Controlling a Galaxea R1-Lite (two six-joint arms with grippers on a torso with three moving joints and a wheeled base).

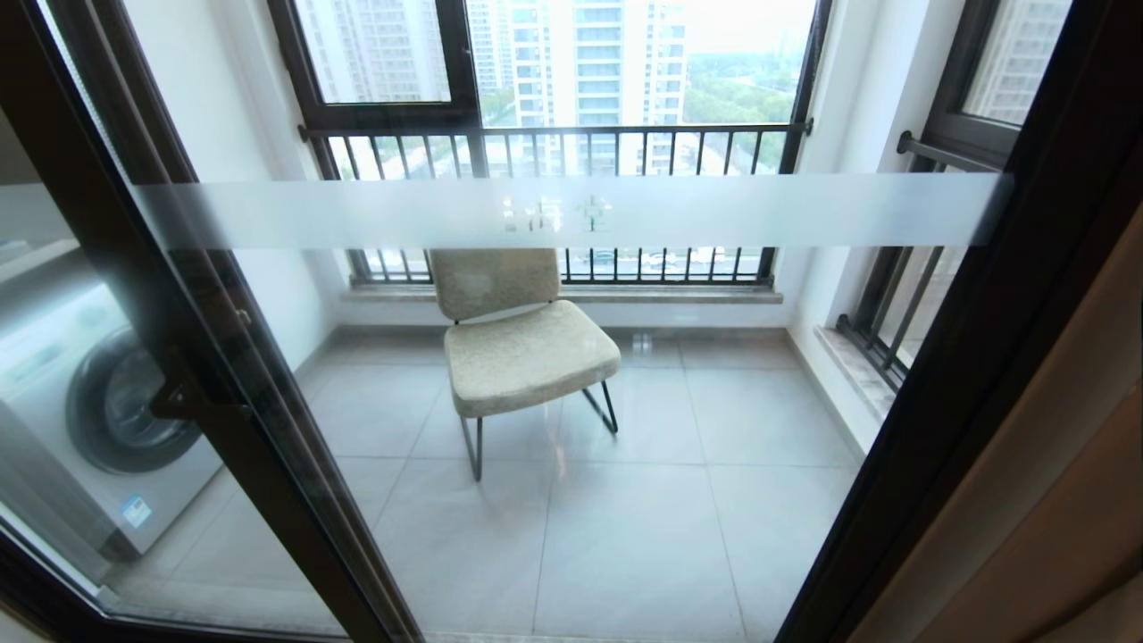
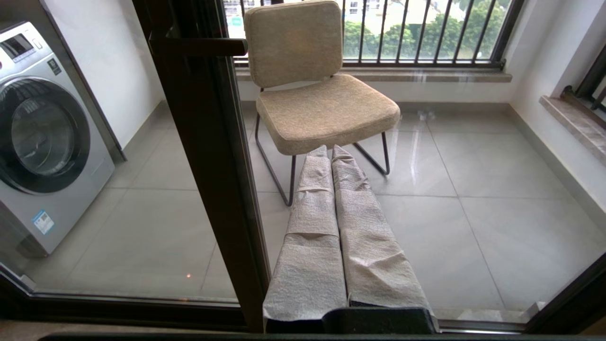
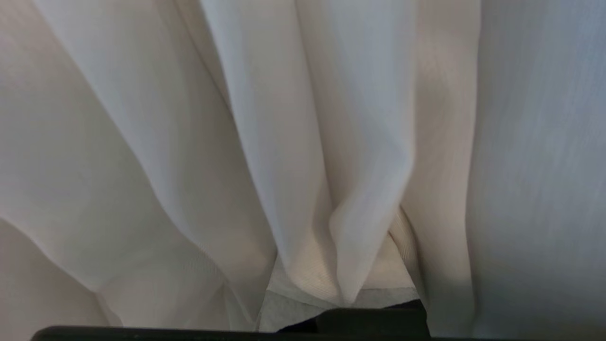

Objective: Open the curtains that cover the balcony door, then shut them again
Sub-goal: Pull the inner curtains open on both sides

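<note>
Balcony door (image 1: 223,384) frosted band's writing unreadable, left pincer (image 2: 331,154) closed, right pincer closed behind curtains (image 3: 303,142)

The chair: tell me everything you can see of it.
The chair is armless, with a thick seat cushion and a separate padded backrest, both in beige, nubbly-looking fabric. Thin dark metal bars form its frame, sled-style, resting on the glossy grey floor tiles. It stands upright on the balcony behind the glass door, its back to the railed window, seat facing the room. Nothing lies on it and nothing else touches it.
</note>
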